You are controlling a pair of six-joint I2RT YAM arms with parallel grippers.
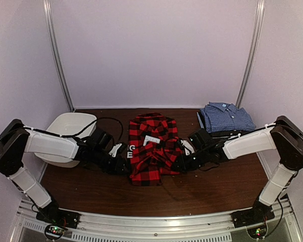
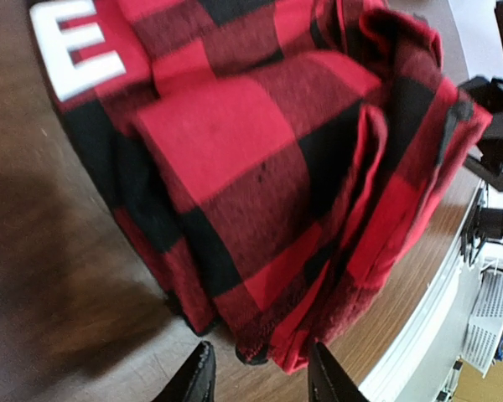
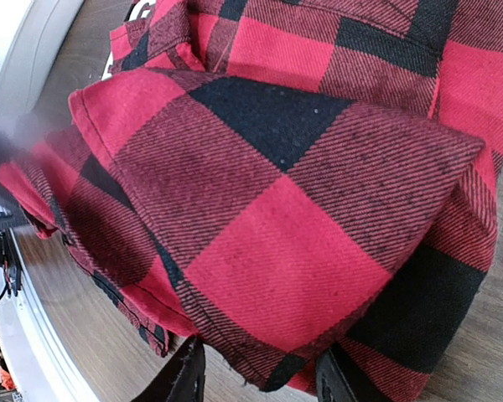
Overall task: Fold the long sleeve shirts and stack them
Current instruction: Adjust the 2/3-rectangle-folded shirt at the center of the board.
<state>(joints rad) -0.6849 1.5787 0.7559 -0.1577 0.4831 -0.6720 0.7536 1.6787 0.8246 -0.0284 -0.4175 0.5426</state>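
Note:
The red-and-black plaid flannel shirt (image 1: 152, 148) lies partly folded and bunched in the middle of the brown table. My left gripper (image 1: 125, 166) is at its lower left edge, my right gripper (image 1: 179, 164) at its lower right edge. In the left wrist view the shirt (image 2: 235, 151) fills the frame; the left gripper (image 2: 260, 378) is open with the hem just in front of its tips. In the right wrist view the right gripper (image 3: 258, 381) is open with a folded flap of the shirt (image 3: 285, 209) reaching between its fingers. The blue-and-white check shirt (image 1: 226, 118) lies folded at the back right.
A white plastic tub (image 1: 70, 126) stands at the back left, behind my left arm. White lettering (image 2: 71, 46) on the plaid cloth peeks out at the shirt's left edge. The metal front rail (image 1: 156, 222) runs along the near table edge.

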